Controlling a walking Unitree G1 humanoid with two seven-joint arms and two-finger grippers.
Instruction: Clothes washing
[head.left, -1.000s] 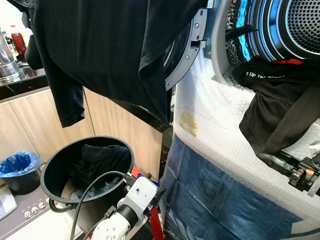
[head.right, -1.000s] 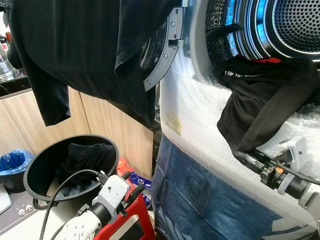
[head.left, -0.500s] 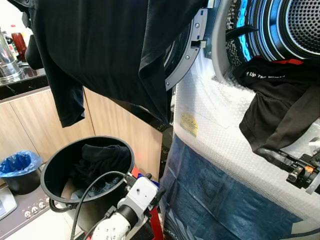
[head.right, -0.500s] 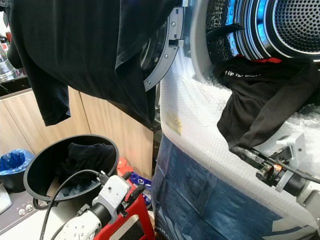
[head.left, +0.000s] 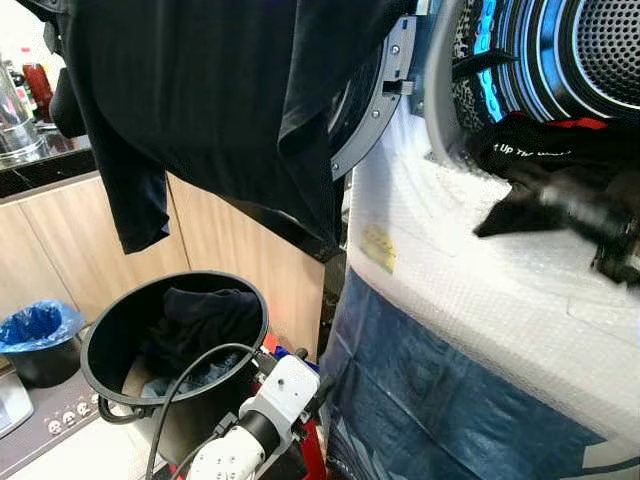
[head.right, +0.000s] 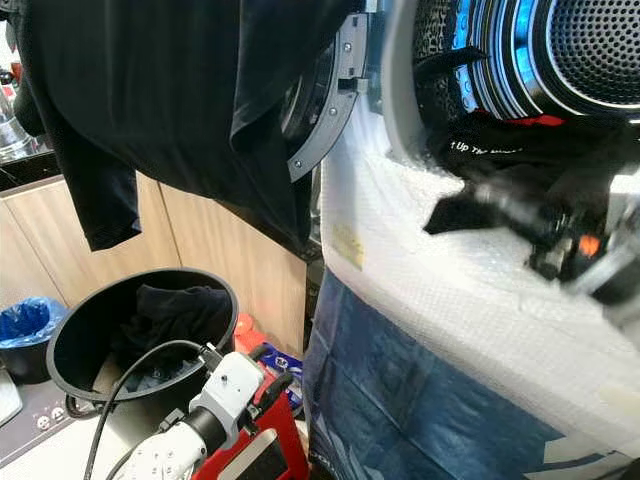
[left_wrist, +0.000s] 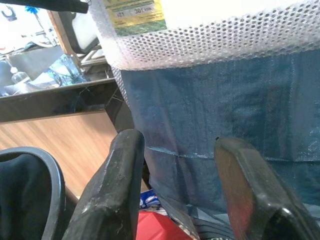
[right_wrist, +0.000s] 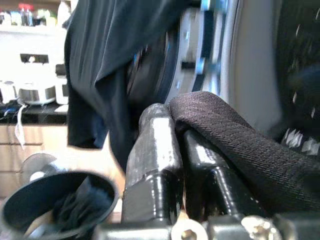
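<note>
Right gripper (head.right: 500, 205) clenches the black printed garment (head.left: 545, 160) at the washing-machine drum's (head.left: 590, 50) lip; left gripper (left_wrist: 175, 165) hangs released beside the round black laundry bucket (head.left: 110, 350).

At the right of the head views we see the right gripper (head.right: 500, 205) only as a motion-blurred streak, its arm cut off by the right edge. The black shirt (head.left: 560, 165) it pinches is smeared too, and its white lettering is unreadable past "Up". The washer (head.left: 450, 300) drum runs off the upper right. The hanging garment (head.left: 220, 110) leaves the top edge and hides most of the door (head.left: 375, 110). In the bin (head.left: 110, 340), lower left, the clothes are too dark to sort.
</note>
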